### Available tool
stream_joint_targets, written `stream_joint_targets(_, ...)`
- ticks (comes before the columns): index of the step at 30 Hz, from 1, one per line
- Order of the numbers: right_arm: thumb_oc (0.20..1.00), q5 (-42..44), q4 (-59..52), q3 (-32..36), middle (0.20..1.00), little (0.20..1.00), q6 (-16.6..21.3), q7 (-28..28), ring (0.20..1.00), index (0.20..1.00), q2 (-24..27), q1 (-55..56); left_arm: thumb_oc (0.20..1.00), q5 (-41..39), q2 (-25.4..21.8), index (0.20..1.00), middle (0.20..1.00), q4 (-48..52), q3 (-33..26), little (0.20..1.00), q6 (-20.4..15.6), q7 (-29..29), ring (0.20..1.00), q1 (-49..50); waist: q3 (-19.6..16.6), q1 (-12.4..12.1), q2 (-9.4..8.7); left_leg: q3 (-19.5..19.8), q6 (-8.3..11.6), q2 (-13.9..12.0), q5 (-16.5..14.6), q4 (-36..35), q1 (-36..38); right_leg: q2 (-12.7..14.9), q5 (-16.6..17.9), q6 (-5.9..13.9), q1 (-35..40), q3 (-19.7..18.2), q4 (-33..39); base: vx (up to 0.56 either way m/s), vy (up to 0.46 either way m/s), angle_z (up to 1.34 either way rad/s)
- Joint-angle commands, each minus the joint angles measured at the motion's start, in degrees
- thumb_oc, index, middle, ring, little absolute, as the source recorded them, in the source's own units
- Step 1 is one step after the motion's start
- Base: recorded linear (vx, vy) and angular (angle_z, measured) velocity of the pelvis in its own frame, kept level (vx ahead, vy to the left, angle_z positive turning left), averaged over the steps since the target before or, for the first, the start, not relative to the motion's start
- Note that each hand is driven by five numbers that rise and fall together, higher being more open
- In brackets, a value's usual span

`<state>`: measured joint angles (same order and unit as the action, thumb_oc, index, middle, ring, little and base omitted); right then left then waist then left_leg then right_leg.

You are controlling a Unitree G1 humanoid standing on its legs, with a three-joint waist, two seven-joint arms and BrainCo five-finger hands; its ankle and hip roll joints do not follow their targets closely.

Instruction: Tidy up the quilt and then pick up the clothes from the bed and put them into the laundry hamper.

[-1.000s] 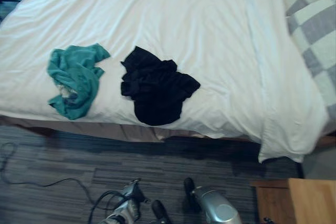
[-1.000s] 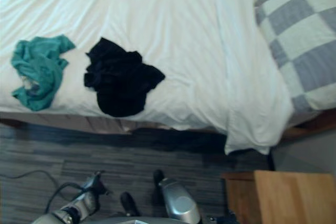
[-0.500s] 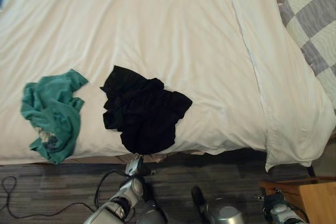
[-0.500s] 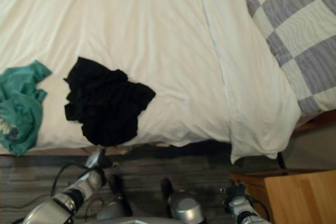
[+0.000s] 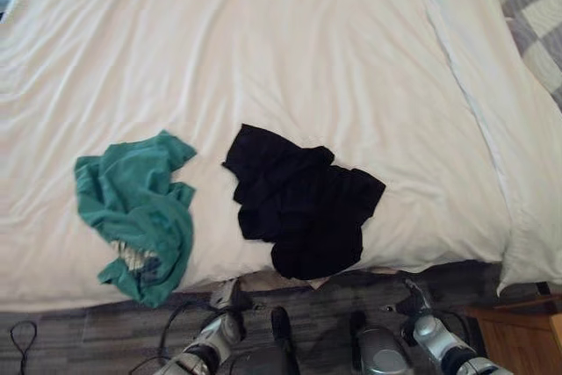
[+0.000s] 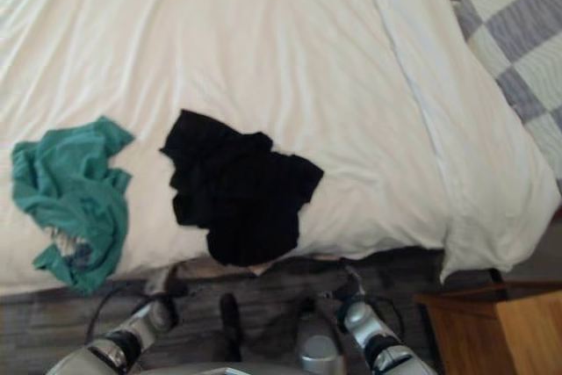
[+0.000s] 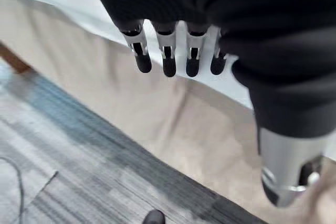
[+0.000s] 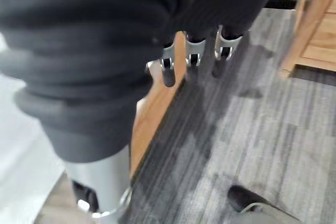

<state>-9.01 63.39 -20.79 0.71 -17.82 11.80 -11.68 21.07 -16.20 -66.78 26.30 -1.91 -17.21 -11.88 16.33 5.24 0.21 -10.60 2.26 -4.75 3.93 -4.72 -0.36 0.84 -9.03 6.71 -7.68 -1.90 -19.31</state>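
Quilt [image 5: 290, 50], white and lightly creased, spreads over the bed, its near edge hanging just past the fingertips of both hands. Past the left hand [image 7: 173, 51], whose fingers [image 7: 167, 61] hang straight and a little apart with the thumb set off to the side and nothing between them, the beige side of the bed [image 7: 157, 114] drops to grey striped carpet [image 7: 94, 177]; this hand is right at the bed's side. The right hand [image 8: 194, 56] also hangs with its fingers straight and empty, pointing down at carpet; beside them runs a wooden edge, and beyond them stands a wooden cabinet [image 6: 496, 331], cut off at the corner of the head views.

On the quilt, just beyond the left fingers, a black garment [image 5: 299, 204] lies crumpled, its lower part reaching the bed's near edge. A teal garment [image 5: 136, 208] lies bunched farther out to the left, apart from the black one, also drooping toward the edge; a pale patch shows in its folds, too small to make out. Far off past the right fingers, a grey-and-white checked cover [image 6: 518, 32] is cut off by the frame. The quilt's right border folds over the bed's corner [image 6: 492, 226].
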Motion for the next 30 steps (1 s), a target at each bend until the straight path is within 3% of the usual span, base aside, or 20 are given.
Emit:
stream_joint_targets(1, 1.000, -1.54, 0.55, -1.73, 1.000, 1.000, 0.08, -0.04, 1.000, 1.000, 0.58, -0.87, 1.000, 0.67, 0.51, 1.000, 1.000, -1.28, -0.36, 1.000, -0.44, -0.96, 1.000, -1.12, -2.06, -0.99, -1.85, -0.43, 1.28, 2.33, -9.42, 7.27, -0.80, -0.65, 0.57, -1.34, 4.93, -2.40, 9.87, -0.01, 0.053, 0.15)
stream_joint_targets(4, 1.000, -1.97, 3.36, -1.43, 1.000, 1.000, -0.85, 0.08, 1.000, 1.000, 1.53, -0.66, 1.000, -0.87, 2.26, 1.000, 1.000, -0.73, -0.99, 1.000, -1.04, -0.72, 1.000, -0.29, -1.59, -1.80, -0.74, -0.98, 1.91, 4.32, -9.91, 11.16, -2.85, 0.91, 1.16, -2.35, 7.45, -2.23, 16.09, -0.09, 0.098, -0.04)
stream_joint_targets(5, 1.000, -2.71, 5.65, -1.08, 1.000, 1.000, -1.92, -0.25, 1.000, 1.000, 2.53, -1.33, 1.000, -1.76, 3.48, 1.000, 1.000, -1.03, -0.62, 1.000, -1.34, -0.46, 1.000, -0.90, -0.92, -1.54, -0.08, -0.73, 3.92, 4.75, -8.97, 15.06, -6.38, 2.53, 1.96, -2.57, 7.33, -1.04, 18.40, -0.22, 0.179, 0.34)
stream_joint_targets(7, 1.000, -3.18, 6.46, -0.92, 1.000, 1.000, -2.30, -0.29, 1.000, 1.000, 2.97, -1.45, 1.000, -1.75, 3.90, 1.000, 1.000, -1.12, -0.19, 1.000, -1.37, -0.35, 1.000, -1.17, -0.78, -1.19, 0.18, -0.63, 4.59, 4.33, -8.88, 16.45, -7.22, 3.42, 2.36, -2.38, 7.31, -0.15, 19.23, -0.14, 0.148, 0.62)
stream_joint_targets(10, 1.000, -3.63, 7.59, 0.26, 1.000, 1.000, -3.00, -0.51, 1.000, 1.000, 3.52, -0.47, 1.000, -1.34, 5.13, 1.000, 1.000, -1.01, 1.06, 1.000, -1.44, -0.26, 1.000, -1.13, -1.46, 0.29, -0.33, -3.70, 4.70, -1.61, -10.20, 18.26, -6.25, 7.44, 3.71, -0.83, 7.12, 1.35, 20.66, -0.07, 0.245, 0.48)
stream_joint_targets(11, 1.000, -3.70, 7.46, 0.68, 1.000, 1.000, -2.81, -0.63, 1.000, 1.000, 3.69, -0.21, 1.000, -1.39, 5.37, 1.000, 1.000, -0.90, 1.14, 1.000, -1.46, -0.29, 1.000, -1.11, -1.91, 0.55, -0.38, -3.72, 5.14, -4.47, -9.69, 17.08, -4.55, 8.74, 4.23, -0.15, 7.43, 1.91, 21.22, 0.03, 0.434, 0.39)
stream_joint_targets(12, 1.000, -3.21, 6.84, 1.20, 1.000, 1.000, -2.62, -0.52, 1.000, 1.000, 3.53, 0.31, 1.000, -1.67, 5.52, 1.000, 1.000, -0.89, 1.31, 1.000, -1.57, -0.25, 1.000, -0.92, -3.69, 0.99, -0.18, -3.13, 6.16, -8.47, -6.64, 12.38, -2.29, 10.39, 4.89, 1.05, 6.65, 2.68, 21.78, 0.03, 0.367, 0.33)
stream_joint_targets(13, 1.000, -3.22, 6.81, 1.19, 1.000, 1.000, -2.63, -0.52, 1.000, 1.000, 3.55, 0.37, 1.000, -1.67, 5.54, 1.000, 1.000, -0.88, 1.33, 1.000, -1.57, -0.26, 1.000, -0.87, -3.67, 1.06, -0.15, -3.09, 6.22, -8.46, -6.45, 11.99, -2.02, 10.36, 4.86, 1.02, 6.81, 2.78, 21.83, 0.04, 0.364, 0.31)
stream_joint_targets(16, 1.000, -2.90, 6.56, 1.68, 1.000, 1.000, -2.20, -0.65, 1.000, 1.000, 3.45, 0.98, 1.000, -0.81, 5.55, 1.000, 1.000, -0.26, 2.92, 1.000, -1.96, -0.10, 1.000, -1.74, -5.24, 1.51, 0.81, -0.39, 8.27, -12.21, -1.99, 4.35, -0.60, 12.25, 5.55, 2.77, 6.82, 3.24, 24.04, 0.04, 0.478, 0.28)
stream_joint_targets(18, 1.000, -3.10, 7.22, 2.53, 1.000, 1.000, -2.56, -0.58, 1.000, 1.000, 1.89, 1.40, 1.000, 0.23, 5.24, 1.000, 1.000, 0.35, 5.01, 1.000, -2.13, 0.86, 1.000, -3.15, -5.97, 2.00, 1.00, -1.58, 8.90, -9.72, -3.46, 0.30, 0.99, 15.69, 9.37, 5.37, 5.77, 4.08, 24.07, 0.07, 0.709, 0.13)
stream_joint_targets(19, 1.000, -3.10, 7.22, 2.54, 1.000, 1.000, -2.57, -0.58, 1.000, 1.000, 1.84, 1.39, 1.000, 0.23, 5.19, 1.000, 1.000, 0.36, 5.02, 1.000, -2.12, 0.87, 1.000, -3.15, -6.02, 1.94, 0.86, -1.64, 8.83, -9.55, -3.47, 0.32, 0.95, 15.85, 9.40, 5.45, 5.70, 4.00, 24.10, 0.02, 0.499, 0.15)
stream_joint_targets(20, 1.000, -2.67, 6.85, 2.58, 1.000, 1.000, -2.67, -0.52, 1.000, 1.000, 0.76, 1.12, 1.000, 0.38, 4.45, 1.000, 1.000, 0.60, 4.93, 1.000, -2.03, 0.91, 1.000, -3.82, -5.77, 1.92, 0.38, -1.43, 7.99, -7.97, -4.41, -0.09, 0.98, 16.67, 11.27, 5.94, 4.89, 3.61, 23.89, -0.04, 0.417, 0.12)
stream_joint_targets(21, 1.000, -1.83, 5.72, 2.09, 1.000, 1.000, -2.83, 0.09, 1.000, 1.000, -0.66, 0.13, 1.000, -0.11, 3.28, 1.000, 1.000, 0.70, 4.22, 1.000, -1.65, 0.82, 1.000, -4.27, -5.10, 1.58, -0.74, -3.24, 6.73, -6.09, -5.35, -0.28, 1.29, 18.13, 15.33, 6.46, 2.05, 3.60, 23.00, -0.04, 0.416, 0.14)
stream_joint_targets(22, 1.000, -1.82, 5.71, 2.08, 1.000, 1.000, -2.86, 0.09, 1.000, 1.000, -0.71, 0.09, 1.000, -0.11, 3.22, 1.000, 1.000, 0.71, 4.20, 1.000, -1.65, 0.84, 1.000, -4.29, -5.15, 1.40, -0.87, -3.46, 6.67, -5.98, -5.38, -0.28, 1.28, 18.20, 15.40, 6.51, 1.85, 3.33, 22.99, -0.08, 0.367, -0.06)
stream_joint_targets(23, 1.000, -1.99, 4.95, 1.23, 1.000, 1.000, -2.66, 0.60, 1.000, 1.000, -1.27, -0.54, 1.000, -0.50, 2.39, 1.000, 1.000, 0.50, 3.20, 1.000, -1.56, 0.68, 1.000, -4.34, -4.68, 0.61, -0.87, -4.55, 6.09, -5.65, -5.95, -0.28, 1.62, 18.15, 15.90, 6.14, 0.75, 5.45, 22.78, -0.08, 0.238, -0.33)
stream_joint_targets(25, 1.000, -3.89, 3.78, -1.63, 1.000, 1.000, -2.13, 1.33, 1.000, 1.000, -2.48, -1.37, 1.000, -0.79, 1.47, 1.000, 1.000, 0.32, 2.27, 1.000, -1.38, 0.54, 1.000, -4.00, -4.03, -0.83, -0.42, -6.40, 5.07, -5.10, -5.92, -0.28, 1.52, 16.97, 13.21, 4.99, -0.51, 10.88, 20.11, -0.12, 0.330, -0.63)
stream_joint_targets(26, 1.000, -4.37, 3.35, -2.43, 1.000, 1.000, -1.76, 1.37, 1.000, 1.000, -2.73, -1.35, 1.000, -0.79, 1.09, 1.000, 1.000, 0.28, 2.05, 1.000, -1.34, 0.54, 1.000, -3.44, -3.66, -1.05, -0.46, -6.91, 4.72, -4.63, -6.23, -0.28, 1.79, 15.39, 11.75, 4.64, 0.08, 11.13, 18.55, -0.07, 0.194, -0.66)
stream_joint_targets(27, 1.000, -4.37, 3.35, -2.43, 1.000, 1.000, -1.76, 1.37, 1.000, 1.000, -2.73, -1.35, 1.000, -0.79, 1.09, 1.000, 1.000, 0.28, 2.05, 1.000, -1.34, 0.54, 1.000, -3.44, -3.65, -1.05, -0.46, -6.92, 4.72, -4.63, -6.23, -0.28, 1.80, 15.39, 11.75, 4.64, 0.09, 11.13, 18.54, -0.04, 0.224, -0.48)
stream_joint_targets(28, 1.000, -5.07, 2.85, -3.91, 1.000, 1.000, -1.38, 2.06, 1.000, 1.000, -2.81, -1.61, 1.000, -1.29, 0.40, 1.000, 1.000, -0.30, 0.73, 1.000, -1.18, 0.38, 1.000, -2.62, -3.50, -1.24, -0.54, -6.80, 3.87, -3.67, -6.27, -0.28, 2.00, 11.03, 8.98, 3.83, 0.75, 8.38, 16.64, -0.02, 0.195, -0.26)
stream_joint_targets(30, 1.000, -4.83, 2.88, -4.49, 1.000, 1.000, -1.24, 2.25, 1.000, 1.000, -1.89, -1.32, 1.000, -1.87, -0.39, 1.000, 1.000, -1.48, -1.55, 1.000, -1.17, 0.13, 1.000, -0.76, -3.95, -1.92, -1.10, -5.72, 3.30, -2.08, -6.87, -0.28, 2.57, 7.32, 6.41, 2.12, 3.51, 5.00, 17.79, 0.01, 0.140, 0.03)
